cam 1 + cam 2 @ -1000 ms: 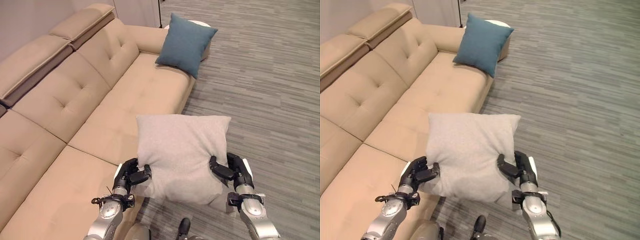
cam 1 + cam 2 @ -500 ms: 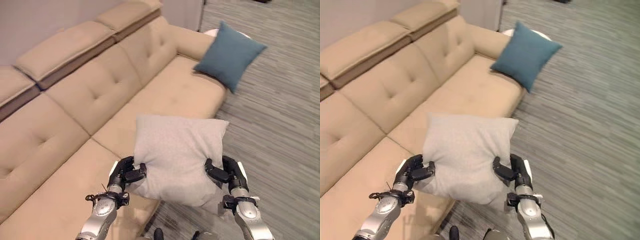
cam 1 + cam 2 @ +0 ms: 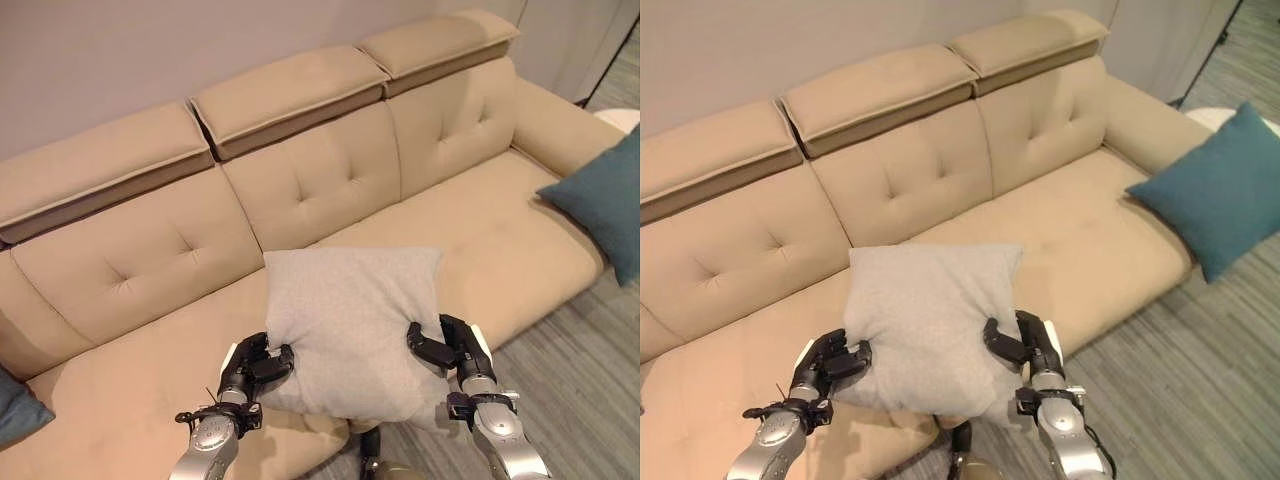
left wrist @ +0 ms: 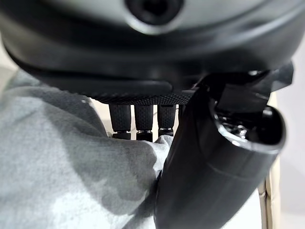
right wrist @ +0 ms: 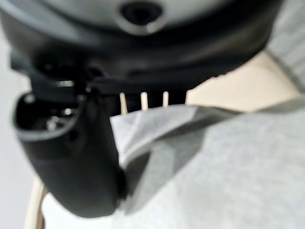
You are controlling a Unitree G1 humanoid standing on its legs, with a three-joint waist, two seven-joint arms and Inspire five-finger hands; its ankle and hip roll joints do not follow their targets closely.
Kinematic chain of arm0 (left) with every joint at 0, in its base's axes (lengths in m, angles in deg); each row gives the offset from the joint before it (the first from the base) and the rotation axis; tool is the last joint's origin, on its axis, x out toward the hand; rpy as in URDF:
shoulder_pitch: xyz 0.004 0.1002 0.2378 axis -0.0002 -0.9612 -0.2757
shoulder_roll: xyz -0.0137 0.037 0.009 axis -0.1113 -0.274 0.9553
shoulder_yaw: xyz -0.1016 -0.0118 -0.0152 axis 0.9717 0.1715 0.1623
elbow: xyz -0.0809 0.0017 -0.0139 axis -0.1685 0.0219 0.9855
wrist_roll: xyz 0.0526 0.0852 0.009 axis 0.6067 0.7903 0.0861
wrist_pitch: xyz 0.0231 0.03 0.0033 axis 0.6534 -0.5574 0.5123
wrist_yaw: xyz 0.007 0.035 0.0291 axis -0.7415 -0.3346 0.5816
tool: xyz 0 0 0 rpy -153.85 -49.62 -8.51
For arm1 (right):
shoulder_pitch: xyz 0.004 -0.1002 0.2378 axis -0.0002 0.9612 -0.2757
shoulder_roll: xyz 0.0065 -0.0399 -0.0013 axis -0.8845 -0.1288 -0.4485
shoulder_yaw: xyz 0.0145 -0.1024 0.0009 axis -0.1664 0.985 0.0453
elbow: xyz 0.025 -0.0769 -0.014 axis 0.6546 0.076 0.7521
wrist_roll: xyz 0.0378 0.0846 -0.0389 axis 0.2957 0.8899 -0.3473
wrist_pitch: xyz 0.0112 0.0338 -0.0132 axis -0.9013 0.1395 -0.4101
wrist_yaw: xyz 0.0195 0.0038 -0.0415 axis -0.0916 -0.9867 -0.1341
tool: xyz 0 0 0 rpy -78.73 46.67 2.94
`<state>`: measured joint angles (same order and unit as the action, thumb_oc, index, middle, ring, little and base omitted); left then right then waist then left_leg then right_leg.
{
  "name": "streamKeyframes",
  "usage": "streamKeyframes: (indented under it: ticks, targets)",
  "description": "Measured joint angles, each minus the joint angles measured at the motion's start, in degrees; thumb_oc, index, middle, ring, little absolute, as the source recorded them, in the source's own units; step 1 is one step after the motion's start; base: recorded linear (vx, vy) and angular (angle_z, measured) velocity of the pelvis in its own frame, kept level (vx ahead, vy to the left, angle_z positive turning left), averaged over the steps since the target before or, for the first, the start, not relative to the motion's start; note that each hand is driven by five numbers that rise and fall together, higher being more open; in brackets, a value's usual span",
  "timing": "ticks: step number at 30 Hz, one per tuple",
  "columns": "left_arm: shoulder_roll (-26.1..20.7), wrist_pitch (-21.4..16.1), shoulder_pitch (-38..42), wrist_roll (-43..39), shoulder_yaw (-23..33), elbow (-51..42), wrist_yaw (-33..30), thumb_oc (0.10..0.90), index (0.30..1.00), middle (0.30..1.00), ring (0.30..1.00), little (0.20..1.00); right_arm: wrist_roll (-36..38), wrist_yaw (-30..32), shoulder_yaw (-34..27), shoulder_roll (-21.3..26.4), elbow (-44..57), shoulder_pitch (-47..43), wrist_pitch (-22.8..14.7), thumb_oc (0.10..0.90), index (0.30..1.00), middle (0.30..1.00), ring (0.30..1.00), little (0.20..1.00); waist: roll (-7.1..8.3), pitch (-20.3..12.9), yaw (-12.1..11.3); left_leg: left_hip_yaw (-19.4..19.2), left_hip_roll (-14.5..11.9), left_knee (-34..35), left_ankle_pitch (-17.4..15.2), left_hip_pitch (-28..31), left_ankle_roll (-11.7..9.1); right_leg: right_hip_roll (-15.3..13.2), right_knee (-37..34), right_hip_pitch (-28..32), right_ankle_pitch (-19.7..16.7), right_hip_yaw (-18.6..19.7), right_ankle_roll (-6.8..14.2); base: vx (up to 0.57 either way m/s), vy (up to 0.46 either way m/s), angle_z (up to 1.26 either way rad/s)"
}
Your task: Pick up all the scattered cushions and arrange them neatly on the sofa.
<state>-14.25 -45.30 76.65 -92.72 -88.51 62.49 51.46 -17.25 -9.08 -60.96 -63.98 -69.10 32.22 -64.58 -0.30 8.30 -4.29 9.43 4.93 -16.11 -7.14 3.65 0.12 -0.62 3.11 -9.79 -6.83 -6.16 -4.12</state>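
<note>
Both the left robot hand (image 3: 252,362) and right robot hand (image 3: 452,347) pinch the grey cushion (image 3: 352,325) at lower centre, which next likely needs lowering onto the sofa (image 3: 300,190) seat.

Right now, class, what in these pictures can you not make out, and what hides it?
- Grey cushion: underside hidden by its own bulk, head views.
- Left hand, right hand: fingers behind the cushion, hidden by it.
- Teal cushion: cut by the picture's edge, left eye view.
- Sofa: seat beneath the grey cushion covered.

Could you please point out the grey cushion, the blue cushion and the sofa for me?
grey cushion (image 3: 350,320): left eye view, centre of its face.
blue cushion (image 3: 1225,195): right eye view, middle of its face.
sofa (image 3: 310,190): left eye view, middle backrest.
</note>
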Motion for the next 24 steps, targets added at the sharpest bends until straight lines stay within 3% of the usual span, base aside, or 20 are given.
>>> streamKeyframes:
  ticks: [4, 6, 7, 8, 9, 10, 11, 12, 15, 16, 18, 19, 22, 23, 24]
  targets:
    - [-0.1, 0.0, 0.3, -0.6, -0.2, -0.3, 0.1, 0.400, 0.300, 0.300, 0.300, 0.300, 0.2, 0.1, -0.2, 0.2, 0.0, 0.1, -0.2, 0.400, 0.300, 0.300, 0.300, 0.300, 1.23, 0.5, 0.6, -1.6, -0.9, -14.9, -1.9, -7.3, -1.9, 0.7, -1.8, 2.9, 1.3, -1.6, -1.8, 0.02, -0.108, 0.20]
    - [-0.2, 0.0, 0.9, -0.7, -0.7, -0.5, 0.1, 0.400, 0.300, 0.300, 0.300, 0.300, 0.5, 0.4, -0.8, 0.2, 0.1, 0.1, -0.2, 0.400, 0.300, 0.300, 0.300, 0.300, 2.37, 0.9, 2.2, -4.9, -4.2, -12.2, -2.7, -9.3, -2.4, 0.9, -3.0, 3.9, 2.2, -4.5, -3.1, 0.04, -0.086, 0.61]
    - [-0.2, 0.0, 1.1, -0.7, -1.2, -0.5, 0.1, 0.400, 0.300, 0.300, 0.300, 0.300, 0.5, 0.6, -1.2, 0.1, 0.0, 0.2, -0.2, 0.400, 0.300, 0.300, 0.300, 0.300, 2.97, 1.3, 2.3, -9.2, -5.1, -8.6, -2.7, -9.4, -2.3, 0.9, -3.9, 4.6, 2.6, -5.0, -3.7, 0.10, -0.060, 0.69]
    - [-0.3, 0.0, 1.1, -0.7, -1.5, -0.5, 0.1, 0.400, 0.300, 0.300, 0.300, 0.300, 0.5, 0.8, -1.3, 0.1, 0.0, 0.4, -0.1, 0.400, 0.300, 0.300, 0.300, 0.300, 3.07, 1.4, 2.3, -10.9, -5.2, -6.3, -2.7, -9.2, -2.3, 0.7, -4.6, 5.3, 2.6, -6.3, -3.7, 0.11, -0.025, 0.70]
    - [-0.3, 0.0, 2.1, -0.7, -2.2, -0.3, 0.1, 0.400, 0.300, 0.300, 0.300, 0.300, 0.5, 1.1, -1.9, 0.0, 0.0, 0.6, -0.1, 0.400, 0.300, 0.300, 0.300, 0.300, 3.29, 1.9, 3.4, -15.8, -5.0, -2.6, -2.7, -9.4, -2.4, -0.1, -5.9, 6.8, 3.1, -8.8, -2.8, 0.16, 0.062, 1.46]
    - [-0.3, 0.1, 4.1, -0.6, -2.8, -1.0, 0.0, 0.400, 0.300, 0.300, 0.300, 0.300, 0.5, 1.3, -3.8, -0.5, 0.1, 0.0, -0.1, 0.400, 0.300, 0.300, 0.300, 0.300, 2.81, 2.0, 5.4, -23.1, -4.8, 6.9, -0.6, -9.6, -1.7, -0.3, -7.1, 7.6, 2.7, -12.4, -0.2, 0.12, 0.098, 1.08]
    - [-0.9, 0.1, 3.6, -0.6, -2.1, -2.1, -0.1, 0.400, 0.300, 0.300, 0.300, 0.300, 0.5, 1.2, -3.5, -0.9, 0.2, -1.1, -0.1, 0.400, 0.300, 0.300, 0.300, 0.300, 2.56, 2.1, 3.8, -19.1, -4.5, 9.5, 2.1, -7.5, -0.4, 0.6, -6.5, 7.0, 2.6, -10.8, 0.1, 0.14, 0.123, 0.26]
    - [-1.2, 0.1, 3.2, -0.7, -1.8, -2.3, -0.1, 0.400, 0.300, 0.300, 0.300, 0.300, 0.4, 1.2, -3.3, -1.1, 0.6, -1.7, -0.1, 0.400, 0.300, 0.300, 0.300, 0.300, 1.33, 2.1, 2.5, -14.0, -4.7, 11.8, 3.6, -4.5, 0.5, 1.6, -5.7, 7.0, 2.6, -9.4, 0.4, 0.09, 0.142, -0.61]
    - [-1.3, 0.1, 2.6, -0.6, -0.8, -2.3, -0.1, 0.400, 0.300, 0.300, 0.300, 0.300, 0.4, 1.2, -2.6, -1.7, 1.0, -0.7, -0.1, 0.400, 0.300, 0.300, 0.300, 0.300, 0.00, 2.0, 2.9, -14.2, -3.3, 16.7, 5.3, -0.8, 1.7, -0.5, -1.7, 6.2, 3.8, -9.1, 2.8, 0.03, 0.201, -0.33]
    - [-1.6, 0.2, 2.5, -0.6, -0.2, -2.2, -0.1, 0.400, 0.300, 0.300, 0.300, 0.300, 0.4, 0.9, -2.1, -1.9, 1.7, -0.7, -0.1, 0.400, 0.300, 0.300, 0.300, 0.300, -0.57, 2.2, 2.4, -15.4, -2.9, 16.6, 5.4, -0.9, 1.9, -1.9, 6.1, 1.7, 4.9, -7.6, 4.4, -0.02, 0.186, -0.42]
    - [-2.7, 0.1, 2.4, -0.6, 0.2, -2.1, 0.0, 0.400, 0.300, 0.300, 0.300, 0.300, 0.4, 0.8, -1.1, -2.2, 1.9, -0.5, -0.1, 0.400, 0.300, 0.300, 0.300, 0.300, -0.59, 2.2, 2.5, -15.1, -1.3, 16.1, 5.4, -0.7, 2.0, -6.4, 23.4, -6.2, 7.2, -6.9, 9.4, 0.06, 0.050, 0.01]
    - [-2.6, 0.1, 2.3, -0.6, 0.2, -2.1, 0.0, 0.400, 0.300, 0.300, 0.300, 0.300, 0.1, 0.7, -1.1, -2.4, 1.9, -0.2, -0.1, 0.400, 0.300, 0.300, 0.300, 0.300, -0.74, 2.3, 2.6, -12.5, -0.5, 16.2, 4.6, -0.5, 3.0, -6.6, 28.7, -9.1, 10.0, -2.3, 12.0, 0.18, -0.087, 0.50]
    - [-2.8, 0.1, 2.6, -0.6, 0.4, -1.8, -0.1, 0.400, 0.300, 0.300, 0.300, 0.300, -0.1, 0.0, -1.1, -2.6, 1.9, -0.3, -0.1, 0.400, 0.300, 0.300, 0.300, 0.300, -0.95, 2.4, 2.3, -9.1, 0.2, 16.6, 5.0, -0.7, 3.9, -5.8, 18.3, -5.4, 11.8, 6.7, 11.5, 0.18, -0.159, 0.54]
    - [-2.9, 0.1, 2.8, -0.6, 0.2, -1.8, 0.0, 0.400, 0.300, 0.300, 0.300, 0.300, -0.1, 0.1, -1.2, -2.6, 1.9, -0.2, -0.1, 0.400, 0.300, 0.300, 0.300, 0.300, -1.24, 2.5, 3.0, -7.5, 0.0, 16.6, 5.3, -0.7, 3.6, -5.3, 13.2, -3.3, 11.7, 7.9, 11.3, 0.16, -0.179, 1.04]
    - [-2.7, 0.1, 2.6, -0.5, 0.2, -1.7, -0.1, 0.400, 0.300, 0.300, 0.300, 0.300, -0.1, 0.2, -1.1, -2.5, 1.9, 0.2, 0.1, 0.400, 0.300, 0.300, 0.300, 0.300, -0.69, 2.2, 3.4, -5.5, 0.0, 16.7, 5.3, 0.3, 3.3, -5.4, 6.5, 1.8, 9.7, 5.9, 10.4, 0.17, -0.192, 0.97]
